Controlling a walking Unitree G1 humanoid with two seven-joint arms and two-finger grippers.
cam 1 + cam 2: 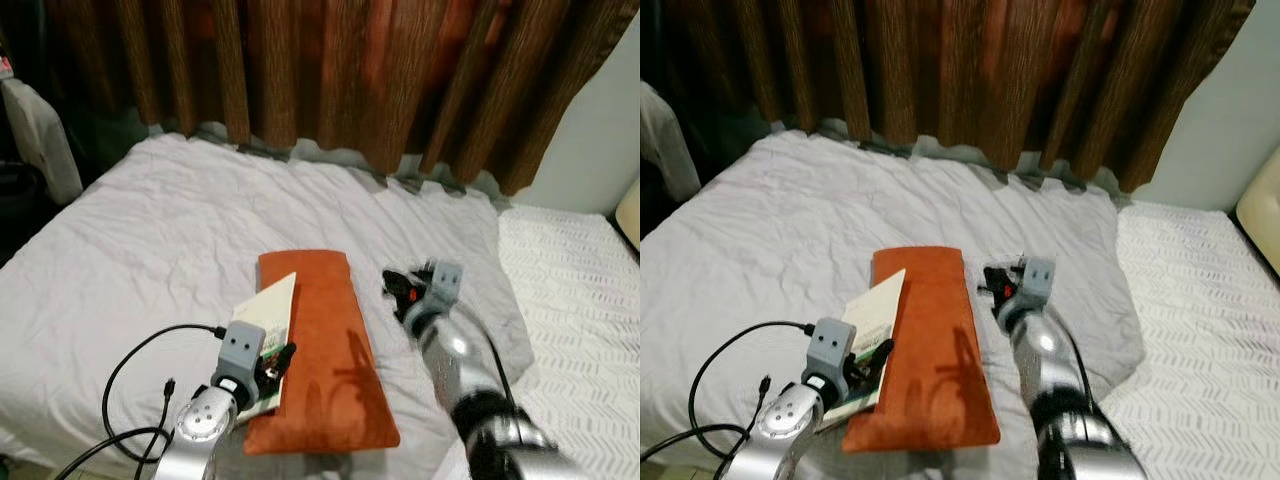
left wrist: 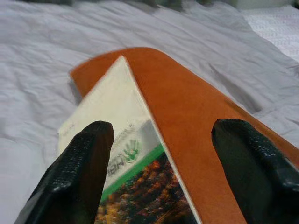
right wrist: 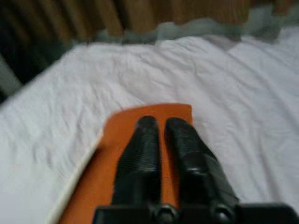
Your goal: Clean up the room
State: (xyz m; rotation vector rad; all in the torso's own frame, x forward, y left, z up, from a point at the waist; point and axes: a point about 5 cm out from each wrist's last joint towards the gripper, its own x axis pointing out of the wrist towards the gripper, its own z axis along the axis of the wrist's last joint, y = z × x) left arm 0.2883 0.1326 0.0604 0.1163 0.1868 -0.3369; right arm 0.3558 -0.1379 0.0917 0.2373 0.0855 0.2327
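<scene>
Step in hand: collecting the book [image 1: 266, 330], which lies half on the orange cushion [image 1: 325, 350] near the bed's [image 1: 130, 230] front edge. Left gripper [image 2: 159, 154] spread wide astride its corner, not yet gripping. Right gripper [image 3: 163, 140] pressed together, empty, right of the cushion. Next move calls for descent, then closing.

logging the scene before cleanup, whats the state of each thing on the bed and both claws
long orange fabric cushion: lying flat on the bed
white and green booklet: lying on the cushion's left edge
white bed sheet: wrinkled
brown curtain: drawn
left claw: open over the booklet
right claw: shut, empty
</scene>
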